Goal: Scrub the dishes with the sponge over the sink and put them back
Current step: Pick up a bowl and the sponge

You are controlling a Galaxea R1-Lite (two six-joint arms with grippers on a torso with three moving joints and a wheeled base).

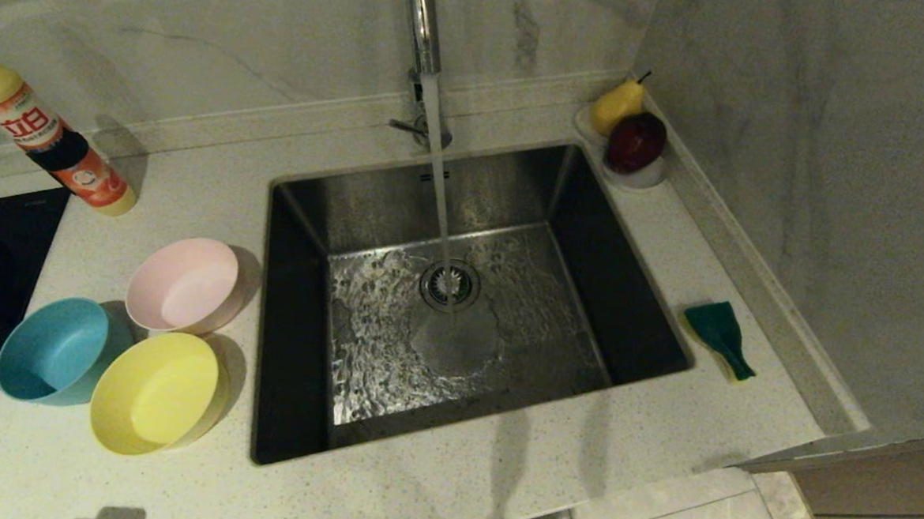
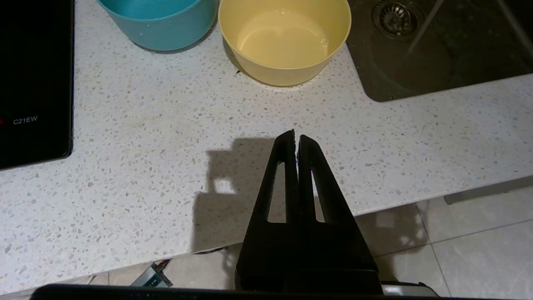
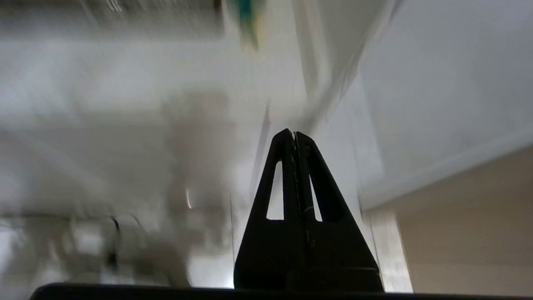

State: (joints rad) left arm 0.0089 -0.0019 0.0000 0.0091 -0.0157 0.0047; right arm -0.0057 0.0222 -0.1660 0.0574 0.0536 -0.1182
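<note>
Right now water pours into the sink (image 1: 589,242), bowls (image 1: 156,392) left of it, sponge (image 1: 719,336) right, both end effectors (image 2: 295,136) (image 3: 293,134) pinched closed, empty.

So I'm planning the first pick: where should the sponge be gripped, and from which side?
The sponge lies flat, green face up, on the counter right of the sink. Likely best from above, fingers across its narrower width near the middle.

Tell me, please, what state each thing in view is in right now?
Faucet: running into the sink.
Pink bowl: upright, empty.
Blue bowl: upright, empty.
Yellow bowl: upright, empty.
Sponge: on the counter, green side up.
Bottle: capped.
Left pincer: shut, empty.
Right pincer: shut, empty.
</note>
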